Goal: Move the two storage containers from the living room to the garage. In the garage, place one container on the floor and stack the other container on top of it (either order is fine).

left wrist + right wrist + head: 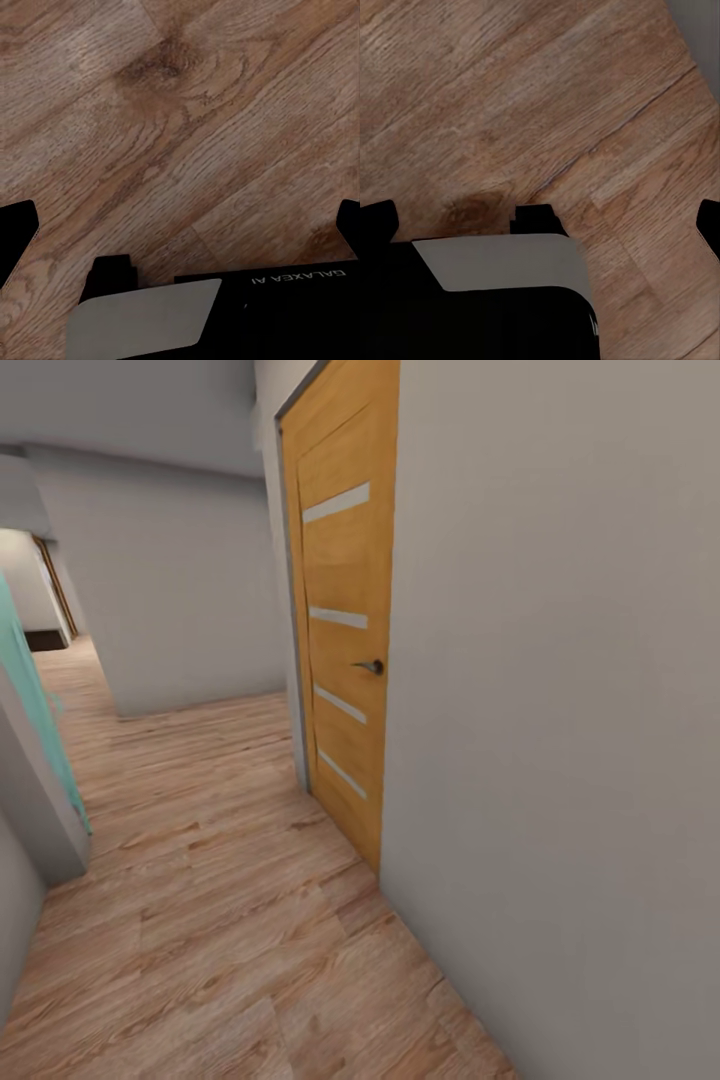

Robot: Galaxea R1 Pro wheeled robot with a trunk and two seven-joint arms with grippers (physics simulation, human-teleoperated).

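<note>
Now we're rolling down a hallway of light wood plank floor (220, 920) toward the shut orange-wood door with four frosted strips (345, 650), both claws, left gripper (180, 225) and right gripper (544, 221), spread wide and empty, hanging low for travel; no orange-red bins here.

left gripper (180, 225): fingers spread wide, holding nothing | right gripper (544, 225): fingers spread wide, holding nothing | both pointing downward

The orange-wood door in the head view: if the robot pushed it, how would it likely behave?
The door looks shut in its frame, so a plain push would probably not move it. Its lever handle likely needs turning first. The panel looks rigid and would probably swing rather than flex.
</note>
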